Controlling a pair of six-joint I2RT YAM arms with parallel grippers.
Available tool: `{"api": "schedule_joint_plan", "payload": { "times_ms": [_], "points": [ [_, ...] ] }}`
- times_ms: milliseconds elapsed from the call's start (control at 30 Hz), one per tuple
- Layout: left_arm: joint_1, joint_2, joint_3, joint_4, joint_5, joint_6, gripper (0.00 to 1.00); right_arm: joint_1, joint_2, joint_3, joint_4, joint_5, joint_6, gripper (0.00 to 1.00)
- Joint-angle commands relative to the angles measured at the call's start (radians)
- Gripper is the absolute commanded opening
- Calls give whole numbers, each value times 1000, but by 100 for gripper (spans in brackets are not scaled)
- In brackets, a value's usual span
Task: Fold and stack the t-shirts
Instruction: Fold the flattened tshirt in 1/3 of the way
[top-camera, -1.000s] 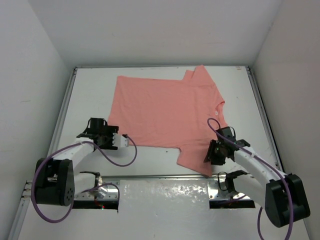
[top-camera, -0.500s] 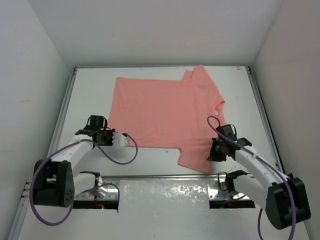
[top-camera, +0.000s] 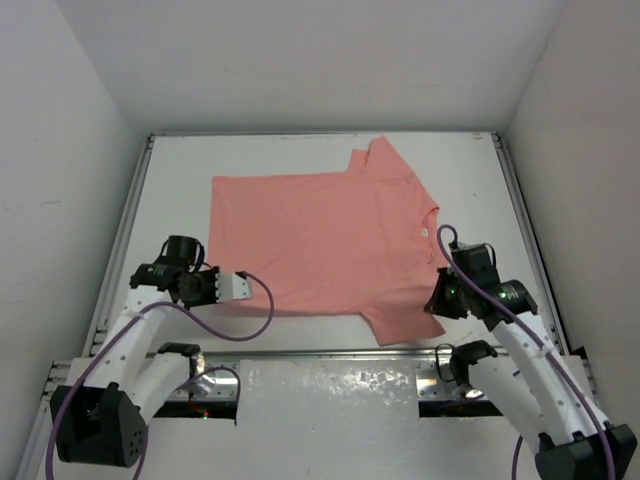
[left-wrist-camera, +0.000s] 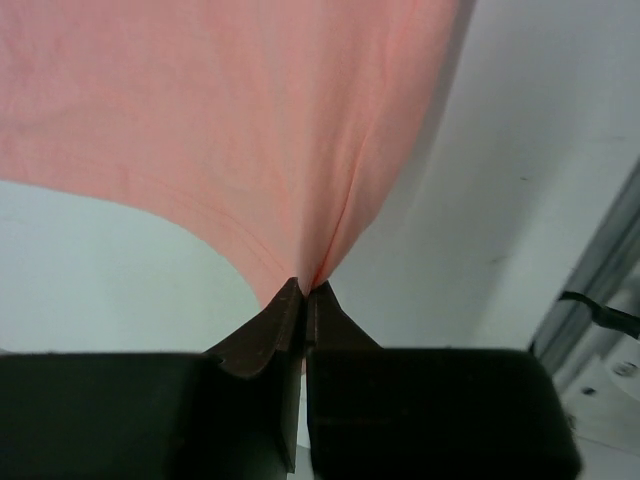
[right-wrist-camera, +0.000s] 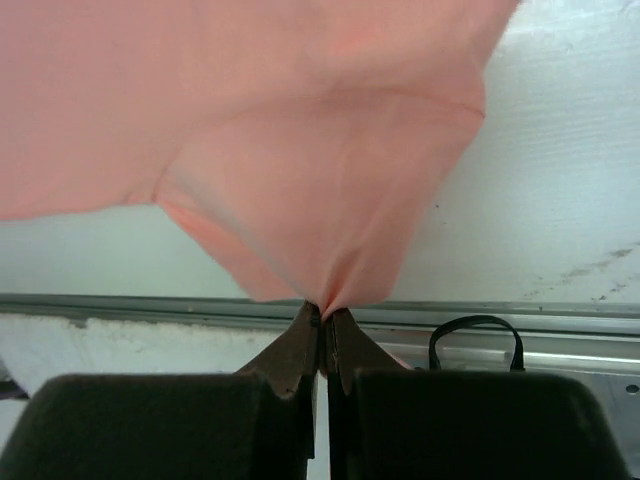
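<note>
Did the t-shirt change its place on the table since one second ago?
Yes. The t-shirt moved left and nearer: its far left corner now lies farther from the table's far edge.

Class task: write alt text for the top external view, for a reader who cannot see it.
A salmon-pink t-shirt lies spread on a white table, its near edge pinched by the left gripper at one corner and the right gripper at a sleeve.

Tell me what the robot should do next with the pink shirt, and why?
Probably lift both arms together a little. The left end effector and the right end effector are each shut on the near edge of the plain salmon-pink cloth t-shirt, while the rest lies flat on the white table. Raising that edge evenly should let it fold over.
</note>
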Motion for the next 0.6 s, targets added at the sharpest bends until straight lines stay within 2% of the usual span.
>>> {"api": "schedule_joint_plan", "payload": {
  "times_ms": [0,100,200,267,400,567],
  "points": [
    [-7,-11,74,-139,13,-34,0,4,-24,116,-109,-9,-27,0],
    [-4,45,132,-107,12,-111,0,5,26,204,-71,11,-58,0],
    [12,246,238,-81,12,-206,0,1,193,342,32,53,-145,0],
    [42,318,345,-104,39,-241,0,-16,331,382,127,90,-184,0],
    [85,444,506,-107,95,-283,0,-143,520,425,329,-21,-210,0],
    [88,539,543,-113,89,-356,0,-160,718,512,426,-53,-264,0]
  ]
}}
